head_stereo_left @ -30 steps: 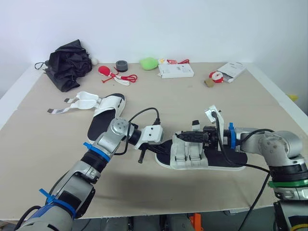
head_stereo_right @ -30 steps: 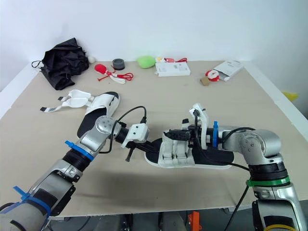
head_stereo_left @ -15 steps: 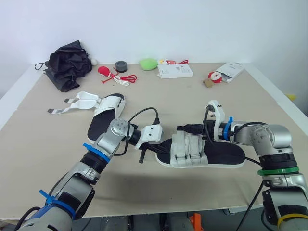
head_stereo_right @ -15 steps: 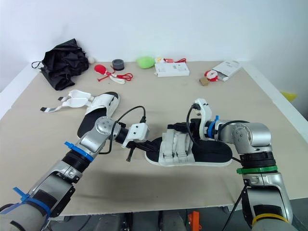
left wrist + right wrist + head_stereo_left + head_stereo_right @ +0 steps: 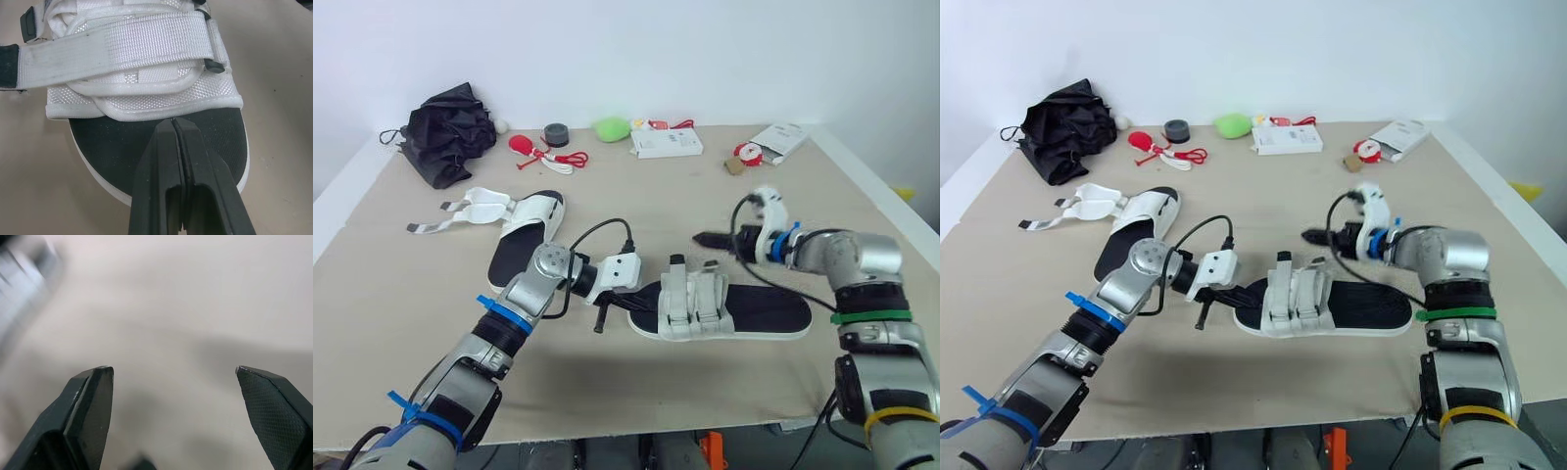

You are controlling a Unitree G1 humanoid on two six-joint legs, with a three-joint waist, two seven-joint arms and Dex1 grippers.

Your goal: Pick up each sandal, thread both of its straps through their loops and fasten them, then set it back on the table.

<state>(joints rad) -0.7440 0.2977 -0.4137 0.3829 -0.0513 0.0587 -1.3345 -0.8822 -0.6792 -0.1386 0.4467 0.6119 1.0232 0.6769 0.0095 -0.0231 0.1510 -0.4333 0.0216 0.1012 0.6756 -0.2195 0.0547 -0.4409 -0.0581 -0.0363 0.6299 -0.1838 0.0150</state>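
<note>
A white sandal (image 5: pixel 705 308) with a black footbed lies flat near the front edge of the bench (image 5: pixel 656 196), about midway along it, its 2 straps laid across the upper. The left gripper (image 5: pixel 173 121) has its fingers pressed together with nothing between them, tips over the bare footbed at one end of that sandal, just short of the nearer strap. The right gripper (image 5: pixel 171 368) hangs spread wide over bare bench, just beyond the sandal's far side and apart from it, holding nothing. The second sandal (image 5: pixel 530 217) lies towards the left edge, well apart from the first, with its loose straps (image 5: pixel 460 208) splayed out on the surface. A black bundle (image 5: pixel 450 127) sits in the far left corner and a white box (image 5: pixel 666 144) by the far edge
</note>
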